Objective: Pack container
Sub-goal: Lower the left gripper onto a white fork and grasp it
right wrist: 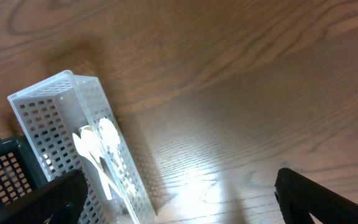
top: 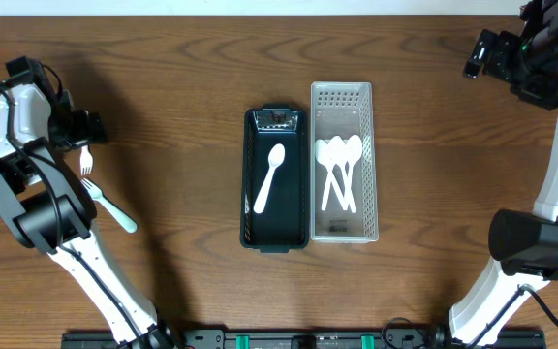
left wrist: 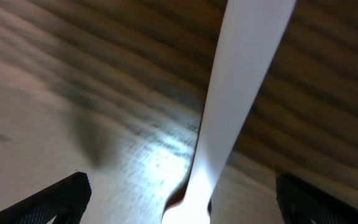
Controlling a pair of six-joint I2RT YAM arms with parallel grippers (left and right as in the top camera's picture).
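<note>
A dark green container (top: 277, 233) stands mid-table with one white spoon (top: 270, 177) lying in it. Beside it on the right, a white perforated basket (top: 343, 97) holds a bunch of white spoons (top: 339, 170). Two plastic forks (top: 105, 202) lie on the wood at far left. My left gripper (top: 83, 127) hovers low over them, open. In the left wrist view a white fork handle (left wrist: 229, 112) runs between the spread fingertips (left wrist: 64, 198), untouched. At the back right corner my right gripper (top: 479, 54) is open and holds nothing. Its wrist view shows the basket (right wrist: 48, 99) and spoons (right wrist: 95, 146).
Bare brown wood surrounds the two containers. The arm bases stand at the front left (top: 42, 208) and front right (top: 536, 242) of the table. A corner of the dark container (right wrist: 2, 168) shows at the left edge of the right wrist view.
</note>
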